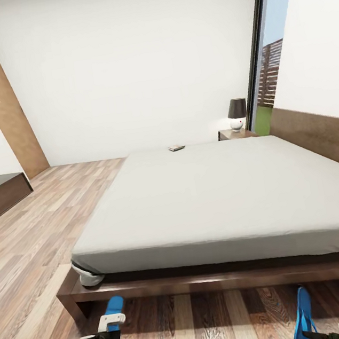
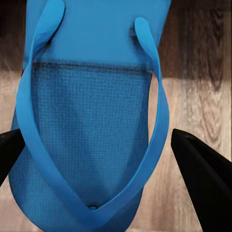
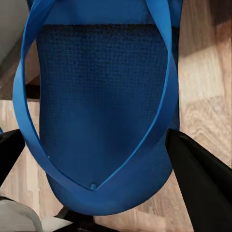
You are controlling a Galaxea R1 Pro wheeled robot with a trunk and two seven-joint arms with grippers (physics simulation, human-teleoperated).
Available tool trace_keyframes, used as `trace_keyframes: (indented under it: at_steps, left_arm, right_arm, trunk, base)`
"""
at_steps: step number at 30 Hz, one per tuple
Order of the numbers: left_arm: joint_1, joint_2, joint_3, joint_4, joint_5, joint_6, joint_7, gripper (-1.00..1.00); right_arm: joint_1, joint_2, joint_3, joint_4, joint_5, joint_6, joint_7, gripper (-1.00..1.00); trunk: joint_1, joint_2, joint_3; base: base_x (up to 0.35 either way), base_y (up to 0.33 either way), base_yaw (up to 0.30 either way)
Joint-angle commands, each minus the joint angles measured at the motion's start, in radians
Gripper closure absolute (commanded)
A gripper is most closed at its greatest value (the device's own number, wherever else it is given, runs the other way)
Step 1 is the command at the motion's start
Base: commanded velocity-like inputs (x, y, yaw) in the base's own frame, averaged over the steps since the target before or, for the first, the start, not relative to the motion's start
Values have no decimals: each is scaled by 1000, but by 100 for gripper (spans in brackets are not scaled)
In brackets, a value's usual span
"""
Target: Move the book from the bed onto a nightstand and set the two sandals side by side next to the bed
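Blue sandals gripped by left hand and right hand, book on bed

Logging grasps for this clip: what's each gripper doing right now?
Left gripper: shut on a blue sandal.
Right gripper: shut on the other blue sandal.

Matt woven-textured sandals, wood-plank floor

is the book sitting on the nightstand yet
No, in the head view the book lies on the bed near its far edge, while the nightstand beside it carries a lamp.
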Motion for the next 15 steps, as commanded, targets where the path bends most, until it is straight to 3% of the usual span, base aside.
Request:
trace_keyframes:
  at_steps: [1,6,10,15]
  left_arm:
    - [0,-7,4,-2,-5,5,-6,100]
    - [0,-28,3,-1,-4,5,-5,100]
    - [0,-30,3,0,-4,5,-6,100]
    - [0,-31,2,1,-3,5,-6,100]
  right_arm:
    - [-1,0,-2,-17,-3,34,4,100]
    - [-2,0,-3,-157,-4,140,6,100]
    - [-2,0,-3,-187,-5,199,7,100]
    - [-2,0,-4,-193,-5,208,8,100]
  trunk:
    - [0,0,-1]
    - [15,-28,-14]
    - [30,-56,-26]
    - [46,-84,-39]
  base:
    - [0,0,0]
    - [0,0,0]
    - [0,0,0]
    - [0,0,0]
